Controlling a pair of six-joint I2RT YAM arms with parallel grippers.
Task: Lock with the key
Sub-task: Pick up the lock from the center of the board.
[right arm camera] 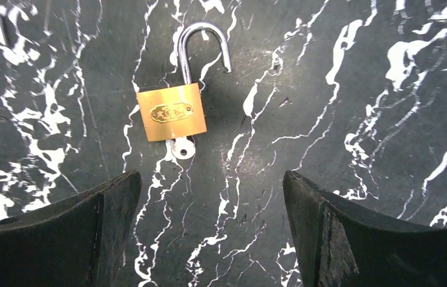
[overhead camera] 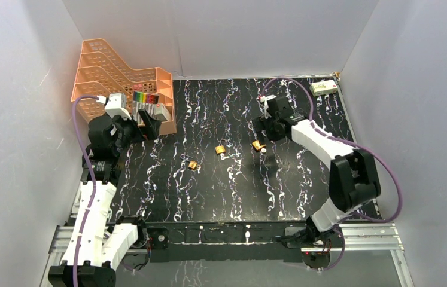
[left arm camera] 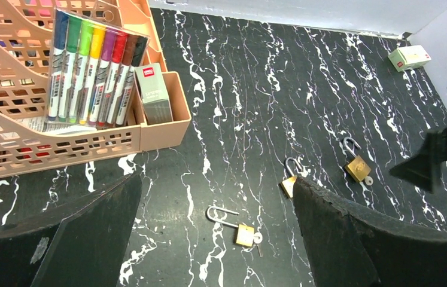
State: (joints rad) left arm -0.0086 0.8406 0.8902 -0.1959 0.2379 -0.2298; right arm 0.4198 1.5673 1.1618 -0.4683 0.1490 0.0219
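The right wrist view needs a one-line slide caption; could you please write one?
Open right gripper hovers above a brass padlock, shackle open and key inserted, on the black marble-patterned table.

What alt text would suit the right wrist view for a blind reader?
A brass padlock lies flat on the black marbled table, its shackle open and a key in its base. The right gripper hangs near it, jaws wide open.

Both are sitting with jaws spread wide, not gripping anything. The left arm (overhead camera: 94,206) is stretching up along the left edge of the table (overhead camera: 209,197), with the left gripper (overhead camera: 148,127) angling in toward the middle. The right arm (overhead camera: 319,140) is bending in from the right edge, its right gripper (right arm camera: 212,179) hovering and angled downward.
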